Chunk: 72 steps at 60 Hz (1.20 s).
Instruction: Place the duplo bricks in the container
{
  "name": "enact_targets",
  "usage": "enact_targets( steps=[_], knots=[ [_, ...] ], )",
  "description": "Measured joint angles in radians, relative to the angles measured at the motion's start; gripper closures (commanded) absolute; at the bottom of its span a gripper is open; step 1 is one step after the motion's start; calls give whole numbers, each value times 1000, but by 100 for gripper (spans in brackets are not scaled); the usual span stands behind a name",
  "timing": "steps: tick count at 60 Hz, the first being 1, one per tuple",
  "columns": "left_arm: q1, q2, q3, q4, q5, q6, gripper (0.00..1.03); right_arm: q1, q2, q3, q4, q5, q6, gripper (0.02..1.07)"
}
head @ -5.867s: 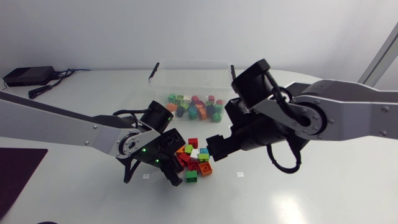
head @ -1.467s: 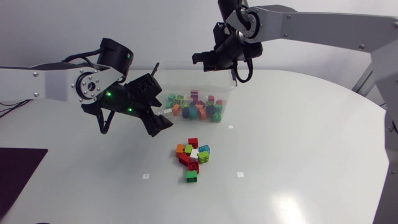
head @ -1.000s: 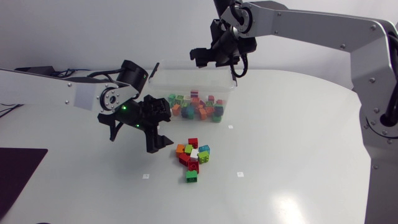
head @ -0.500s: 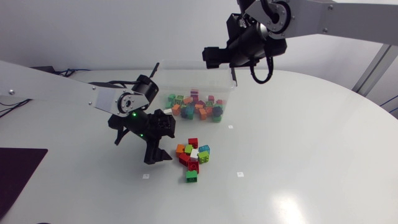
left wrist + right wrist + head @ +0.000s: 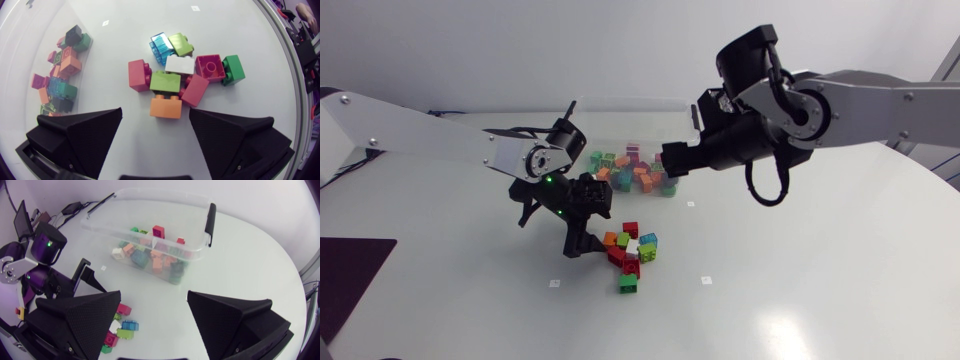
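A loose pile of duplo bricks [image 5: 630,255] lies on the white table in front of the clear container [image 5: 582,128], which holds several more bricks [image 5: 635,172]. My left gripper [image 5: 588,228] hangs open at the pile's left edge. In the left wrist view the pile [image 5: 182,70] lies just ahead of the open gripper [image 5: 155,114], with an orange brick [image 5: 165,106] nearest, between the fingertips and untouched. My right gripper [image 5: 672,162] is open and empty above the container's front right corner. The right wrist view looks past the open gripper [image 5: 154,296] at the container [image 5: 204,247].
The container's black handles [image 5: 210,217] stand up at its two short ends. My left arm [image 5: 40,265] shows beside the pile in the right wrist view. A dark mat [image 5: 345,275] lies at the table's left edge.
My left gripper has dropped and moved right, up to the pile's edge. My right arm has swung from behind the container down to its front right corner, with its fingers spreading wider.
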Motion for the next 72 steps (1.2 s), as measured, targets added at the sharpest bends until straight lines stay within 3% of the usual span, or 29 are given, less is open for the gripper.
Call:
enact_targets(
  steps=[17,45,51,72],
  knots=[
    [-13,27,3,-10,3,0,27,39,-12,-119,24,0,0,11],
    [-14,28,3,-53,15,0,75,159,22,-139,13,0,5,11],
    [-14,28,3,-55,25,-1,79,181,50,-139,-23,1,6,11],
    [5,-47,-57,-69,26,-5,79,186,131,-137,-82,27,12,12]
  ],
)
